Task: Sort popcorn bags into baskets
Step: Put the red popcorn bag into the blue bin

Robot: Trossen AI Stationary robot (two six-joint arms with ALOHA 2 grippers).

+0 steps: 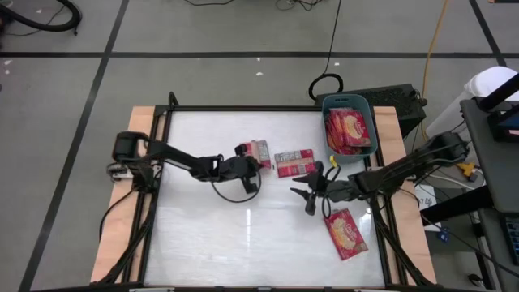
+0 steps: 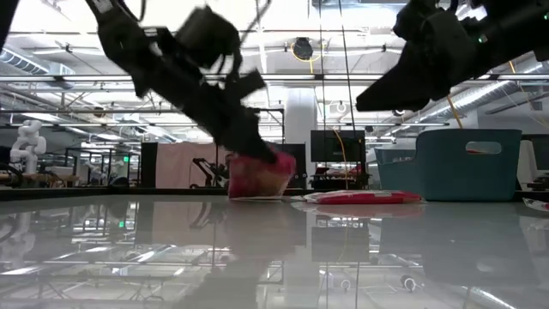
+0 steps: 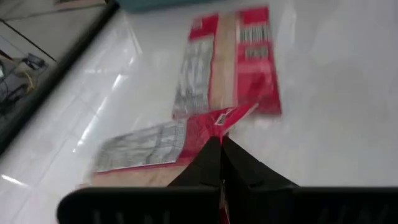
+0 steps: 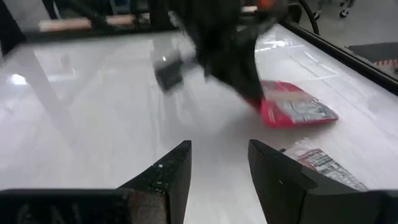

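Note:
My left gripper (image 3: 221,148) is shut on a red popcorn bag (image 3: 146,149), label print up, near the table's middle (image 1: 259,152). A second bag (image 1: 293,162) lies flat just to its right, also print side up (image 3: 227,62). A third bag (image 1: 346,233) lies picture side up near the right front. The teal basket (image 1: 349,122) at the far right holds several red bags. My right gripper (image 1: 310,191) hovers open above the table between the second and third bags; nothing is between its fingers (image 4: 219,165). My left gripper pinches the bag's red end seam (image 3: 219,123) between its two fingers. The fingers come slanting down from the table's left. The bag sits tilted in the hold (image 2: 257,176), its gripped end raised; whether its low end is on the table I cannot tell.
A black box (image 1: 389,101) and cables sit behind the basket. The table's black frame (image 1: 243,108) runs along its far edge. The white tabletop (image 1: 227,235) is bare across the left and near parts.

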